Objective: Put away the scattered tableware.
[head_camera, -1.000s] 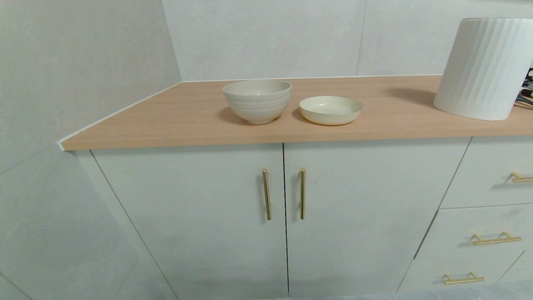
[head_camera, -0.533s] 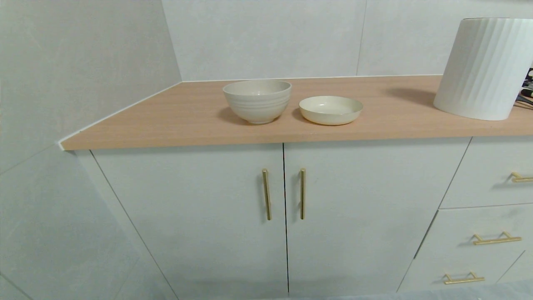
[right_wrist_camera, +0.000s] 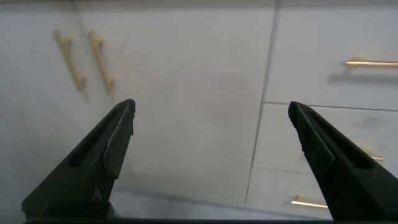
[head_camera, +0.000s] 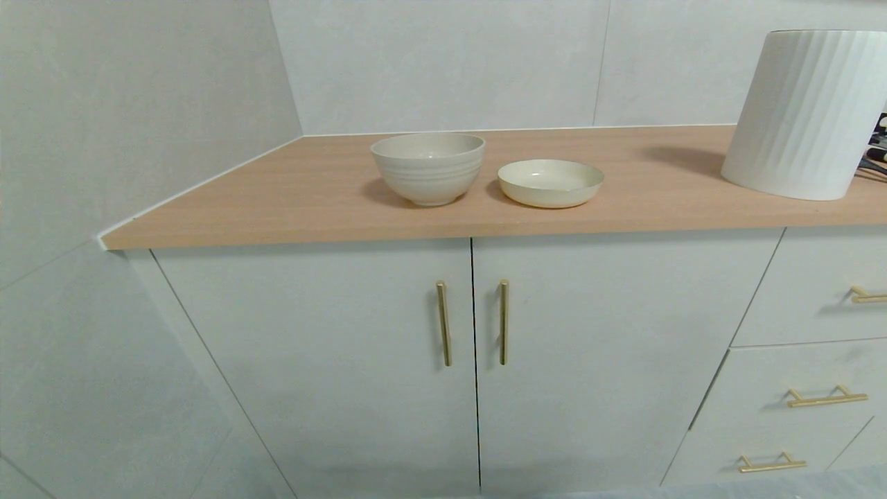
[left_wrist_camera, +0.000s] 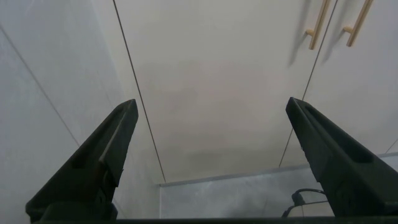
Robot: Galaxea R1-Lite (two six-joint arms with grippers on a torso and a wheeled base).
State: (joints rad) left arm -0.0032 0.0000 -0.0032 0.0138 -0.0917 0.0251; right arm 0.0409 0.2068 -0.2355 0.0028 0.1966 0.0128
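While the left gripper (left_wrist_camera: 211, 106) and right gripper (right_wrist_camera: 211, 104) gape wide and empty, a cream ribbed round bowl (head_camera: 427, 168) and shallow cream dish (head_camera: 550, 183) sit untouched, upper centre, on the wooden countertop (head_camera: 277, 201); the next move is probably to raise an arm and grasp one.

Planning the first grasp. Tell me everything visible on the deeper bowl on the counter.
The bowl is deep and round, off-white, with a matte look, ceramic or plastic. Faint horizontal ridges ring its upper outer wall, and it narrows to a small base. It stands upright, mouth up; the part of the inside that shows is empty. It rests on the wooden countertop, left of the shallow dish with a small gap between them. Only the countertop touches it.
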